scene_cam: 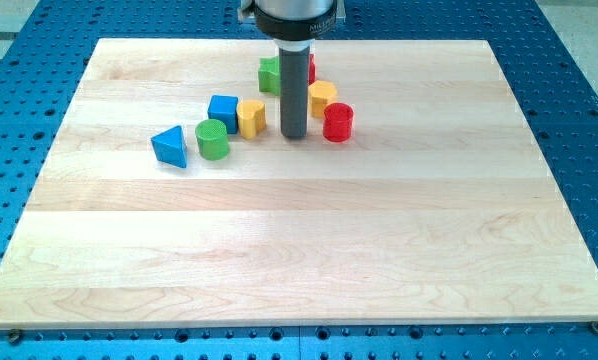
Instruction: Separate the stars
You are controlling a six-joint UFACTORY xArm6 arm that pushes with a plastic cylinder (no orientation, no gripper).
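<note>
My tip [295, 136] ends a plain dark rod with no jaws, so it holds nothing and stands on the wooden board [299, 250] in the upper middle of the block cluster. Taking my tip as the landmark: just to its right, toward the view's right, stands the red cylinder [338, 122], close but with a sliver of board between. Up and to the right of my tip sits a yellow block [323, 97], hexagonal, partly beside the rod. Behind the rod, toward the view's top, a green block [270, 75] shows on the rod's left and a sliver of a red block [311, 68] on its right; both are partly hidden, so I cannot tell whether these are the stars or whether they touch. Just left of my tip is a yellow block [251, 117] with a notched outline, touching the blue cube [223, 112] on its far side. Further left and slightly lower stands the green cylinder [212, 139], and beyond it the blue triangular block [170, 146], the farthest from my tip
</note>
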